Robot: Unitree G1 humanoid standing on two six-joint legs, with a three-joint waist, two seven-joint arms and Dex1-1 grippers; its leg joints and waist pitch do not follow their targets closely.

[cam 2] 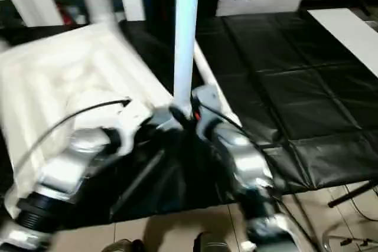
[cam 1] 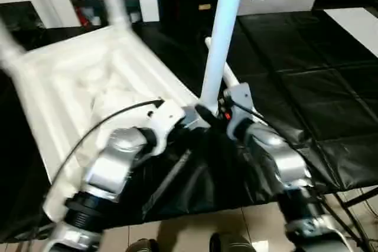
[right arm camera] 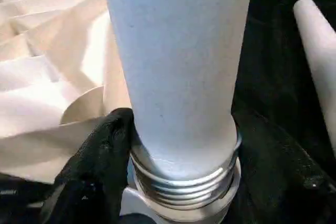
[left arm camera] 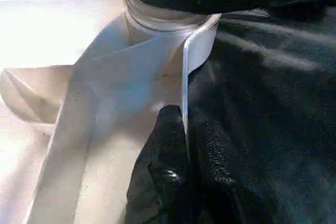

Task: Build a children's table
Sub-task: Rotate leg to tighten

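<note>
1. The white table top (cam 1: 88,81) lies upside down on the black-covered table (cam 1: 307,87), ribbed underside up, its long axis running away from the robot toward the far left.
2. At its near right corner a white leg (cam 1: 221,33) stands almost upright, its upper end leaning slightly to the right; its threaded foot sits at the corner socket (right arm camera: 184,203).
3. The right claw (right arm camera: 178,182) reaches in from the right and wraps the leg just above the threads, one black finger (right arm camera: 100,156) against the leg's side; its jaws stand fairly wide, spanning the leg's thickness.
4. The left claw (left arm camera: 178,145) comes in from the left, right beside that same corner. Its fingers are pressed together and pinch the thin upright rim of the table top (left arm camera: 185,77), just below the socket.
5. A second leg (right arm camera: 320,61) lies flat on the black cover just beyond the standing one, pointing away from the robot.
6. Two further legs (cam 1: 115,4) rise from the table top's far corners, blurred.
</note>
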